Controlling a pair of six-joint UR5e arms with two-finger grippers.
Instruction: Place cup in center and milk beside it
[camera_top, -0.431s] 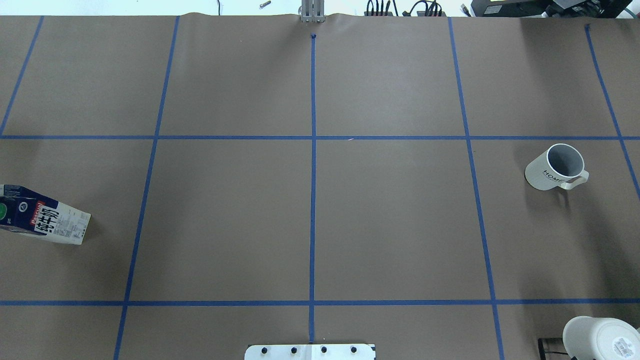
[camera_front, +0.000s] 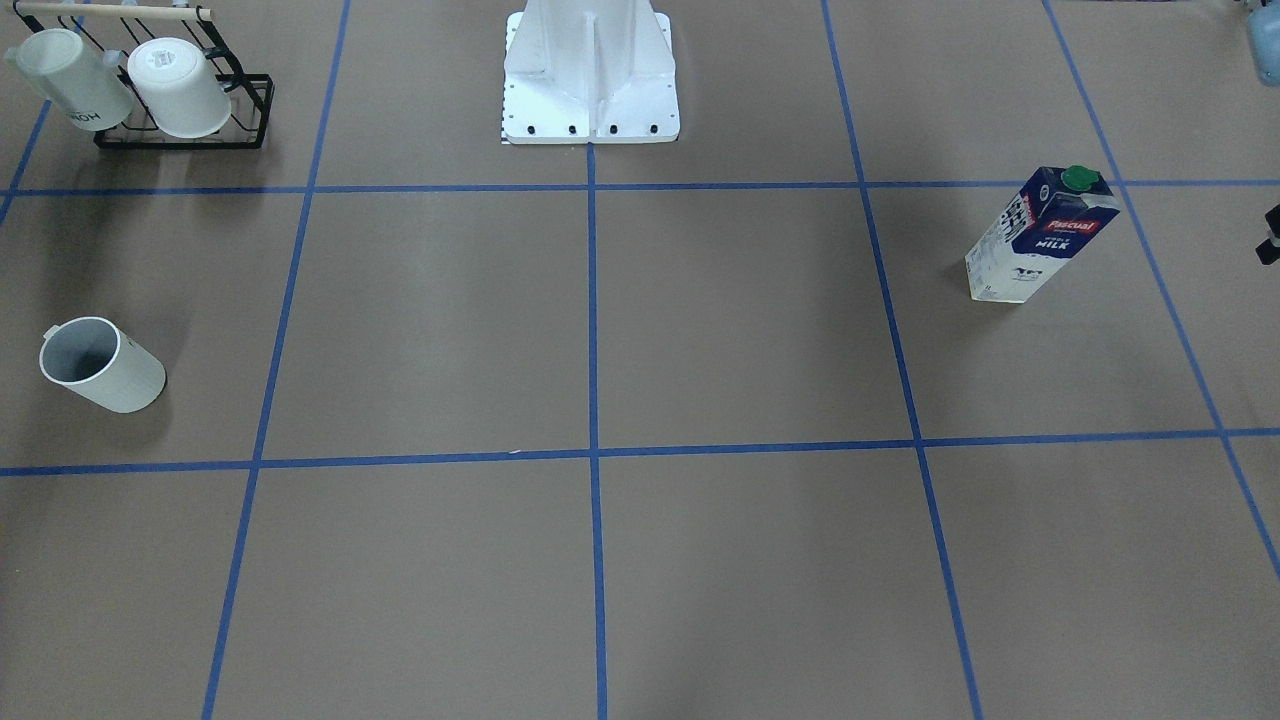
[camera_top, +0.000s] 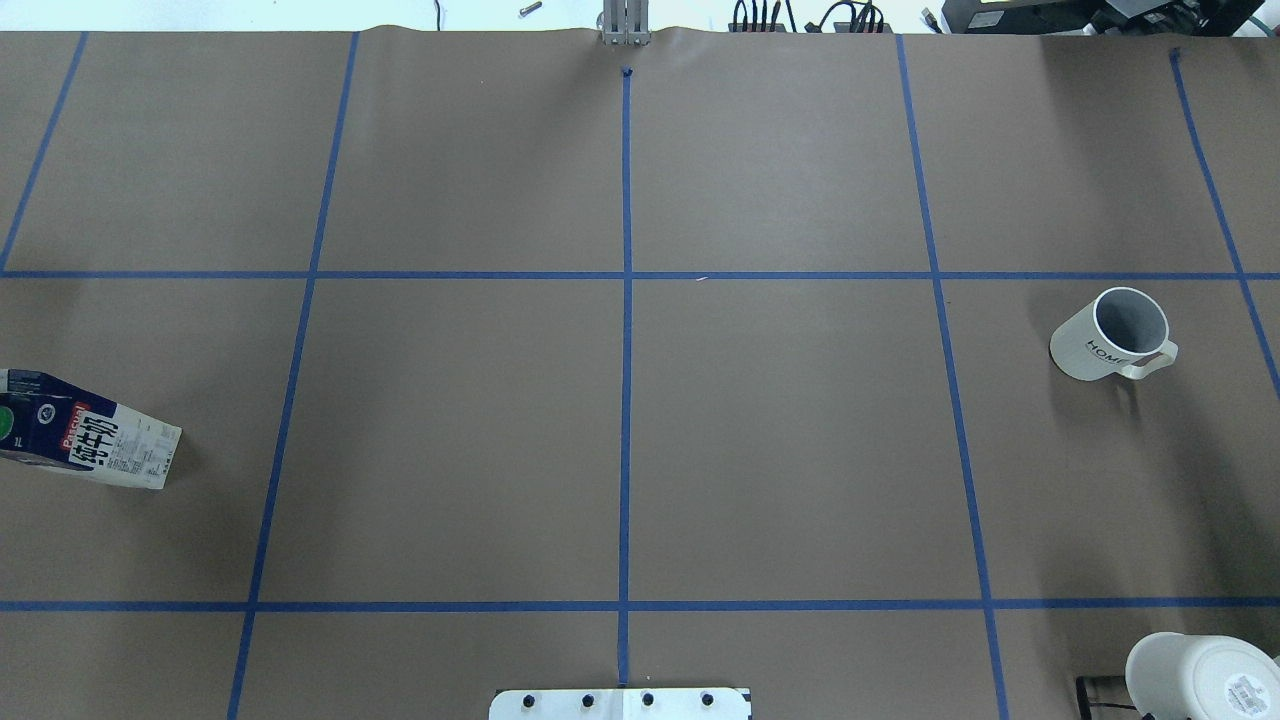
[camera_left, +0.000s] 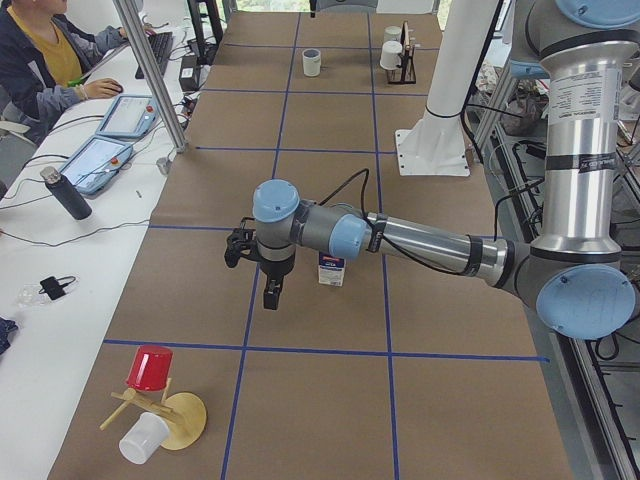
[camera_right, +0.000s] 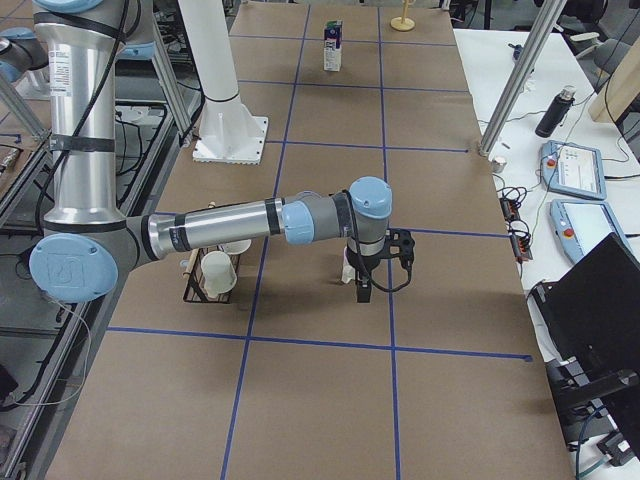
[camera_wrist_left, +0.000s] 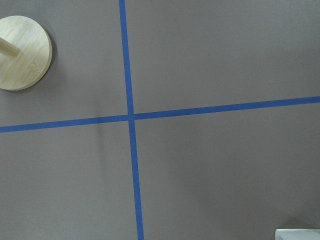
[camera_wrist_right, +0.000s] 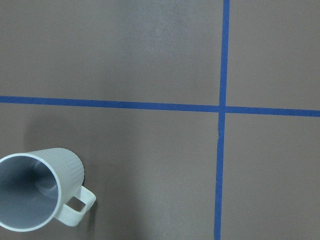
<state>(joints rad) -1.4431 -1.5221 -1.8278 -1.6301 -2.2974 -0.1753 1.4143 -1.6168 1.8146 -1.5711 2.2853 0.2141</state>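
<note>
The cup (camera_top: 1110, 335), a white mug with a grey inside and faint lettering on its side, stands upright at the right of the table; it also shows in the front view (camera_front: 100, 365) and the right wrist view (camera_wrist_right: 35, 192). The milk (camera_top: 85, 440), a blue and white carton with a green cap, stands upright at the far left (camera_front: 1040, 235). The center (camera_top: 625, 440) on the middle tape line is bare. My left gripper (camera_left: 270, 290) hangs beside the carton, apart from it. My right gripper (camera_right: 362, 288) hangs by the cup. I cannot tell whether either is open.
A black rack (camera_front: 180, 125) holding two white mugs sits near the robot's right side. A wooden stand (camera_left: 175, 418) with a red cup and a white cup stands at the left end. The white robot base (camera_front: 590, 70) is at the near edge. An operator (camera_left: 40, 50) sits by the side desk.
</note>
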